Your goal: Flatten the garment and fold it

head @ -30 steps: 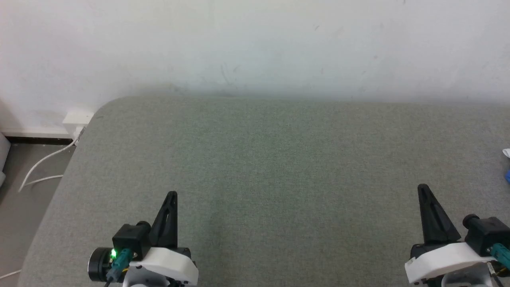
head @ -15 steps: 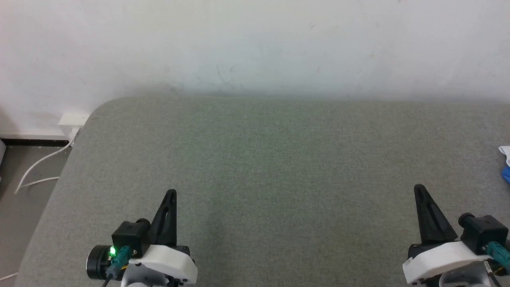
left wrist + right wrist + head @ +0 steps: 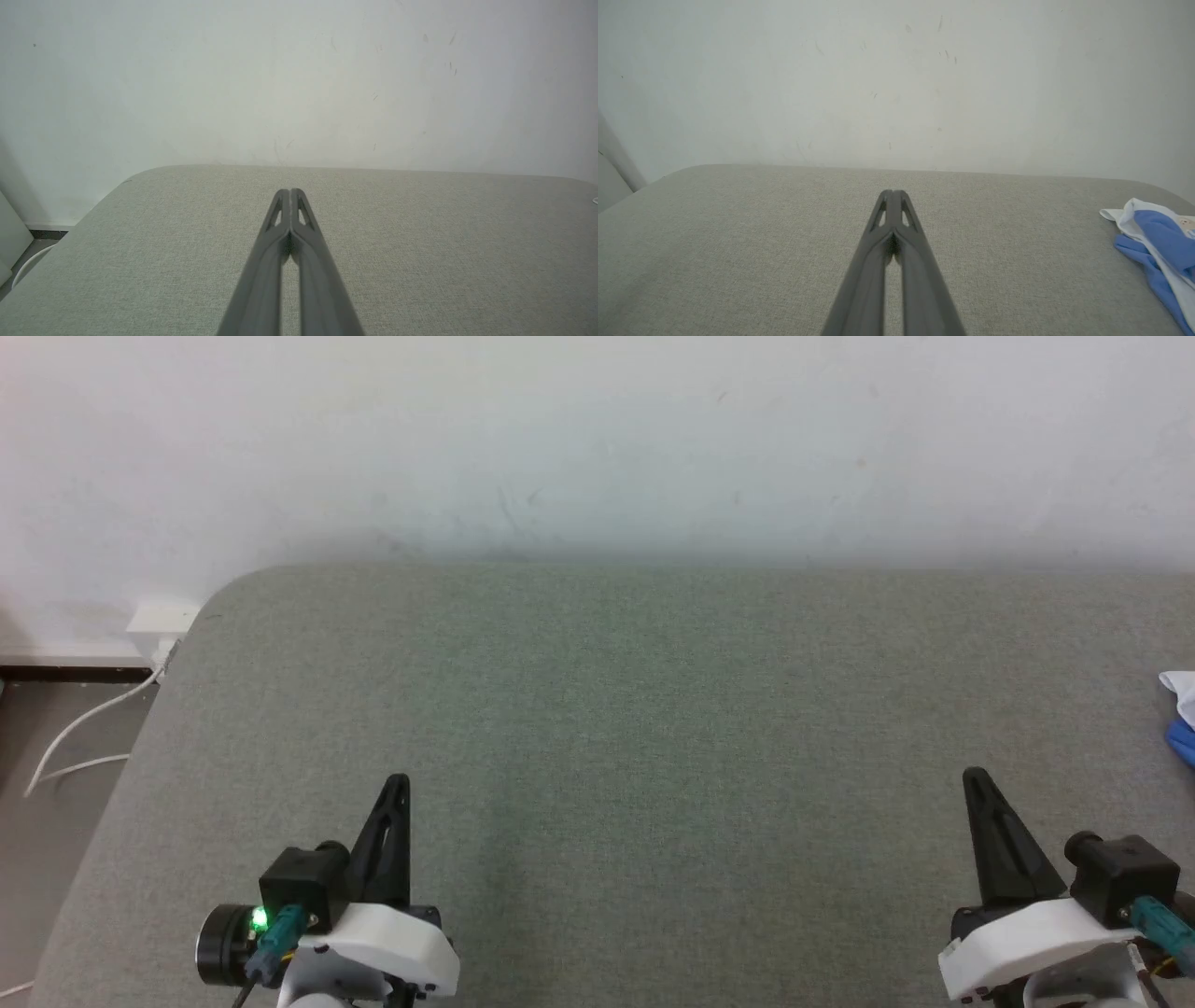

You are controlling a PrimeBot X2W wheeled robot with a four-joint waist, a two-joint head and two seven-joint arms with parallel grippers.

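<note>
Both tapered dark pincers, left [image 3: 400, 784] and right [image 3: 973, 775], are clenched on nothing over the grey-green woven desk [image 3: 653, 691] with its rounded corner. The garment [image 3: 1160, 238], crumpled soft white and blue cloth, lies at the desk's right edge, well apart from them.

I count two grippers, my left gripper [image 3: 400, 784] and right gripper [image 3: 973, 777]; one T-shirt [image 3: 1162, 238]; one grey table [image 3: 653, 709]; one white cable [image 3: 98, 709].

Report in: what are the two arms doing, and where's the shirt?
Left end effector shut, empty, above the gray surface. Right end effector shut, empty. Garment bunched at far right, untouched. Nothing seen blocking it.
</note>
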